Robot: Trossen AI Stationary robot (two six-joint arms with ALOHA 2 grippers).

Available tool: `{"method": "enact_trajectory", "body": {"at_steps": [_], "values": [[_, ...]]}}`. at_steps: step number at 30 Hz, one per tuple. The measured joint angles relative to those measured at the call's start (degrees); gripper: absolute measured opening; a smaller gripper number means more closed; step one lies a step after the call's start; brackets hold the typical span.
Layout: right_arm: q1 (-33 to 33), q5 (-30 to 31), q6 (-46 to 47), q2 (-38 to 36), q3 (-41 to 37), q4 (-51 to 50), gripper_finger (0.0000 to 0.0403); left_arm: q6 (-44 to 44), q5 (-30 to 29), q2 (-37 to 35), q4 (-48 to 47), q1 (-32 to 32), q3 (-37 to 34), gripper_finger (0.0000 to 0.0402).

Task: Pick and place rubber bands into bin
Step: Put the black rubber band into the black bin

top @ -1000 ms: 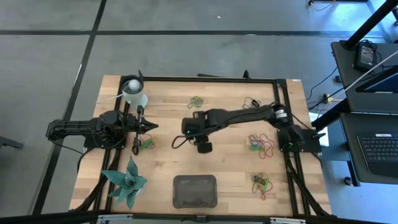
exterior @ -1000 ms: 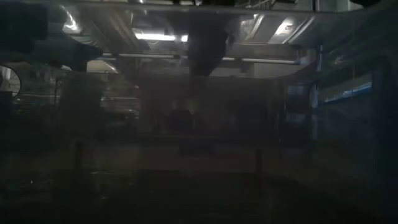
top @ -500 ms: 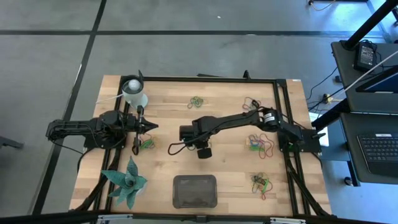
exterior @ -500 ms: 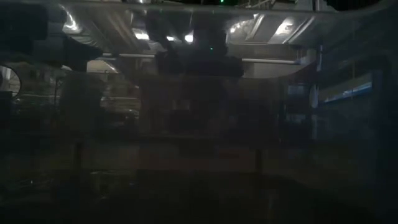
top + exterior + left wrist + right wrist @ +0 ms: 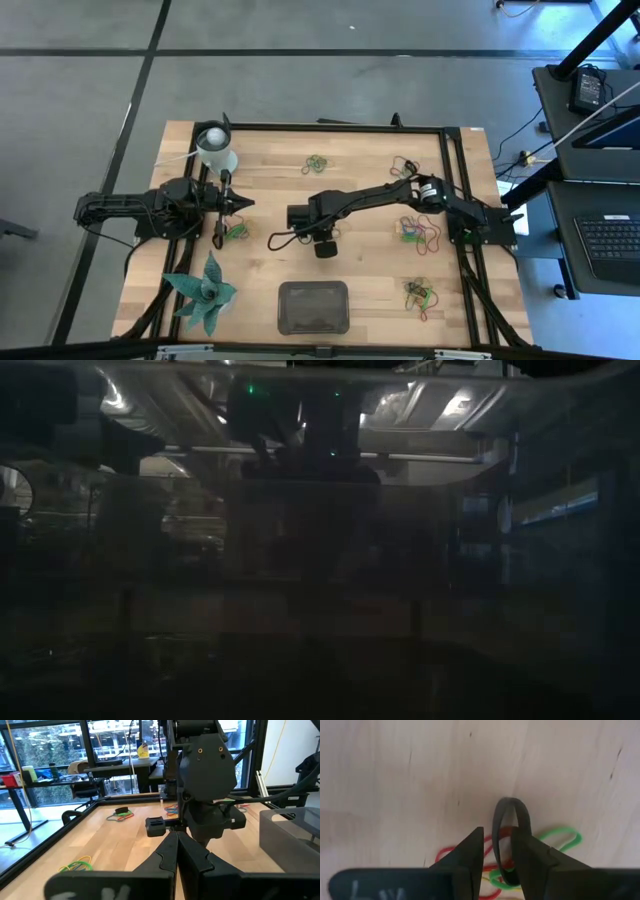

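My right gripper (image 5: 497, 832) points straight down over a small heap of rubber bands (image 5: 495, 870), red, green, yellow and black, near the table's middle. Its fingers stand a narrow gap apart. One strand of a black band (image 5: 507, 805) runs through that gap, and the loop passes around one finger. In the high view the gripper head (image 5: 303, 216) hides this heap. The bin (image 5: 313, 307) lies at the near edge. My left gripper (image 5: 245, 203) waits shut and level at the left side. My right gripper has a strand of the black band (image 5: 497, 845) between its two fingers, which come from above and point down. The gap is wider than the strand, and I cannot tell whether either finger touches it. The other bands lie flat on the wood.
More rubber-band heaps lie at the far middle (image 5: 317, 162), far right (image 5: 405, 165), right (image 5: 420, 233), near right (image 5: 418, 293) and below the left gripper (image 5: 236, 231). A white lamp (image 5: 215, 150) stands far left. A teal star-shaped thing (image 5: 203, 292) lies near left.
My right gripper has come down toward the table and shifted a little toward the near edge, staying pointed down. The left arm has kept still.
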Motion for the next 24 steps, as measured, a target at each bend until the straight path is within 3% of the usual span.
{"method": "enact_trajectory", "body": {"at_steps": [8,18,24], "values": [[0.0,0.0,-0.2,0.0,0.0,-0.1,0.0010,0.0,0.0,0.0,0.0,0.0,0.0,0.0004],[0.0,0.1,0.5,-1.5,0.4,-1.9,0.0002,0.0,0.0,0.0,0.0,0.0,0.0,0.0004],[0.0,0.1,0.4,-6.5,1.4,-2.6,0.0001,0.0,0.0,-0.1,0.2,0.0,0.0,0.0004]]}}
